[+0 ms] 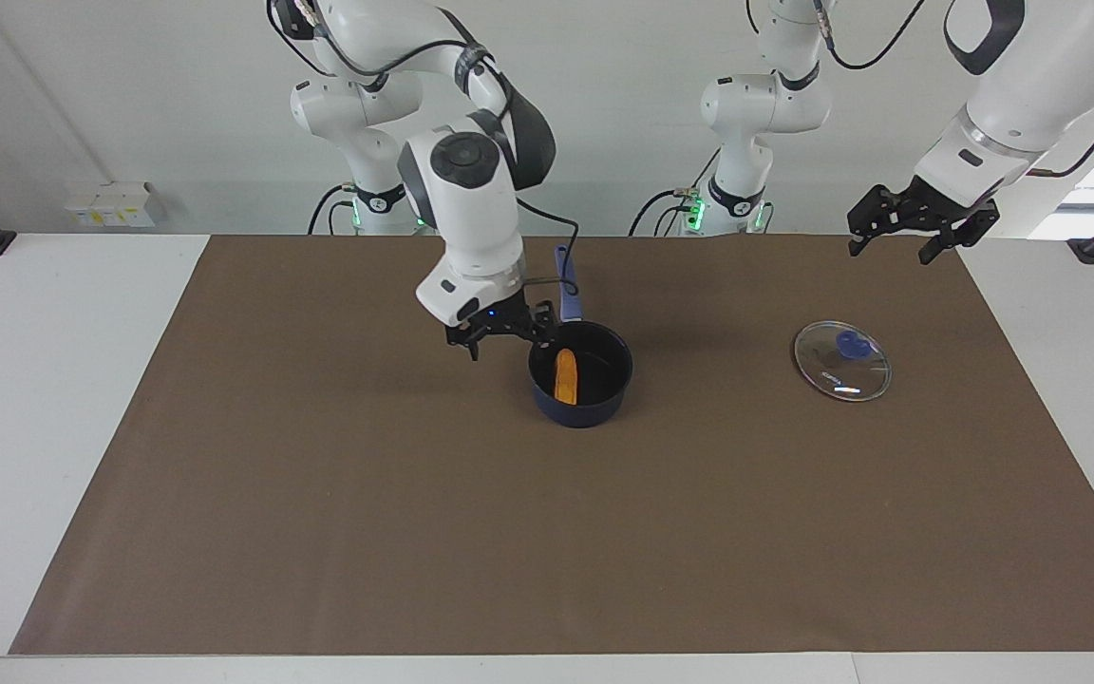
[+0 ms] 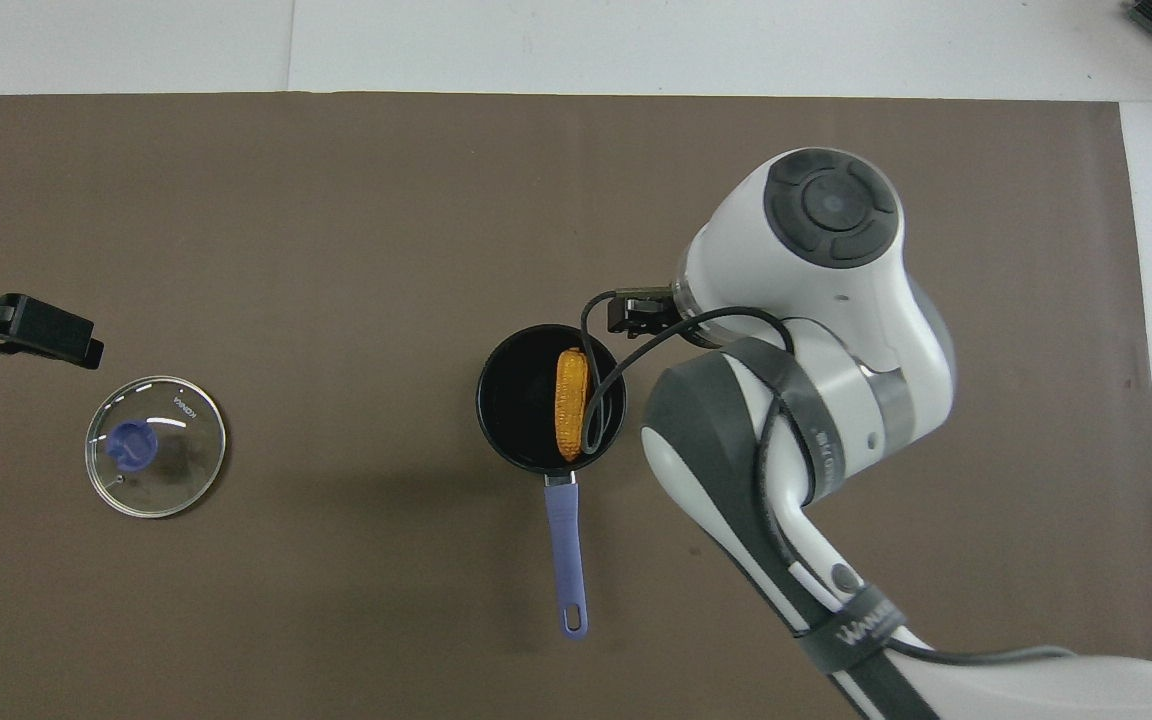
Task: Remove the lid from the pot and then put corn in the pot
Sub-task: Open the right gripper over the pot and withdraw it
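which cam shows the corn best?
Overhead: the corn shows full length, lying inside the pot against the wall nearest the right tool. Facing view shows it foreshortened, partly sunk below the pot's rim.

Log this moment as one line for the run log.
lid: off, flat on mat | corn: in pot | right end effector: open, beside pot rim | left end effector: open, raised above lid
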{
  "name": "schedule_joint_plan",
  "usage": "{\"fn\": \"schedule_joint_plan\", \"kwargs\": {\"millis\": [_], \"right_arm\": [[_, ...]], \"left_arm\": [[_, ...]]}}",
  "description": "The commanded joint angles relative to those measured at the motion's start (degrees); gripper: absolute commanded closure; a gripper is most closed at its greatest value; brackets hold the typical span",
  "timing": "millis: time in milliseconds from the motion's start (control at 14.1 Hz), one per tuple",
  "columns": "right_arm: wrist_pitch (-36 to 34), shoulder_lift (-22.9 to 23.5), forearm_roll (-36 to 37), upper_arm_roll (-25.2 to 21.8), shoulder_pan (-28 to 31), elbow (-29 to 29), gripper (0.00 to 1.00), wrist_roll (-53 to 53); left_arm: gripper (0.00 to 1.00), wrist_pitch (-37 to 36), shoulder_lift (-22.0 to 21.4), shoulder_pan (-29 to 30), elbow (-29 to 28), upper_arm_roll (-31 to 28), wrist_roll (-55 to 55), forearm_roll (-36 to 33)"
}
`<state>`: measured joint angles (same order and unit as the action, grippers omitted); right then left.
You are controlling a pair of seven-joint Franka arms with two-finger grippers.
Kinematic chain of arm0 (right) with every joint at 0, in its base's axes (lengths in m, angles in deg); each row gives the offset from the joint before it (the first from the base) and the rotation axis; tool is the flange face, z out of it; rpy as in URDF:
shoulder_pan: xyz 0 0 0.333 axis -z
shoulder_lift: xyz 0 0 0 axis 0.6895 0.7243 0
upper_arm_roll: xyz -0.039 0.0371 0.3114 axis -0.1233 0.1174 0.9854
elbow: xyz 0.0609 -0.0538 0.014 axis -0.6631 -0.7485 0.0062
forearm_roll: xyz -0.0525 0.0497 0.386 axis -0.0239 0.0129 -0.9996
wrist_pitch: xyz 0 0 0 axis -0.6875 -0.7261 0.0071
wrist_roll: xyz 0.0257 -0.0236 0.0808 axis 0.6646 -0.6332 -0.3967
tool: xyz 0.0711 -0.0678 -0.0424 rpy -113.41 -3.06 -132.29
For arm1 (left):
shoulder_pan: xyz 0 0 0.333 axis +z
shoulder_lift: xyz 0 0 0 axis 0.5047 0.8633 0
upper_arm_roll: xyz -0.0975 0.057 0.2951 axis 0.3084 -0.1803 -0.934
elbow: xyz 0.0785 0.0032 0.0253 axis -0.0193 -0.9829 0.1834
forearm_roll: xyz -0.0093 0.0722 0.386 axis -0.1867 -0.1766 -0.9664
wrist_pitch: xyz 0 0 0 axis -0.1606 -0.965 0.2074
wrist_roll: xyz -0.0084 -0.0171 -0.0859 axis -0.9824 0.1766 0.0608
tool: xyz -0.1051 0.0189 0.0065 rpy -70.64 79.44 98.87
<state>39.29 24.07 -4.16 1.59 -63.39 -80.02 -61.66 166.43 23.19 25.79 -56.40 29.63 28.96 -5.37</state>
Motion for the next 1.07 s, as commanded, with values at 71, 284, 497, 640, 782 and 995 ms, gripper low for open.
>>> {"fn": "schedule_joint_plan", "kwargs": {"millis": [71, 284, 497, 640, 782, 995], "right_arm": [[-7.4, -7.0, 0.9, 0.6, 7.6, -1.4, 0.0, -7.7], [-13.6, -12.1, 0.9, 0.5, 14.2, -1.3, 0.0, -13.8], [-17.4, -15.5, 0.6, 0.4, 19.5, -0.7, 0.0, -19.0], [-19.2, -16.8, 0.6, -0.4, 20.8, 0.1, 0.0, -19.2], [-22.9, -16.8, 0.9, -0.6, 20.8, 4.5, 0.0, -19.1], [-24.5, -17.0, 3.7, -1.0, 20.8, 6.8, 0.0, -19.1]], "left_arm": [[0.0, -1.0, 0.1, -0.7, 0.7, -0.3, 1.4, -2.0], [0.0, -0.6, -0.1, -1.1, 0.3, -0.3, 0.9, -2.6], [0.0, -0.6, -0.1, -1.3, 0.3, -0.3, 0.9, -2.7], [0.0, -0.6, -0.1, -1.3, 0.3, -0.3, 0.7, -2.6], [0.0, -0.6, -0.2, -1.3, 0.3, -0.2, 0.7, -2.5], [0.0, -0.2, -0.2, -1.3, 0.3, -0.2, 0.6, -2.4]]}}
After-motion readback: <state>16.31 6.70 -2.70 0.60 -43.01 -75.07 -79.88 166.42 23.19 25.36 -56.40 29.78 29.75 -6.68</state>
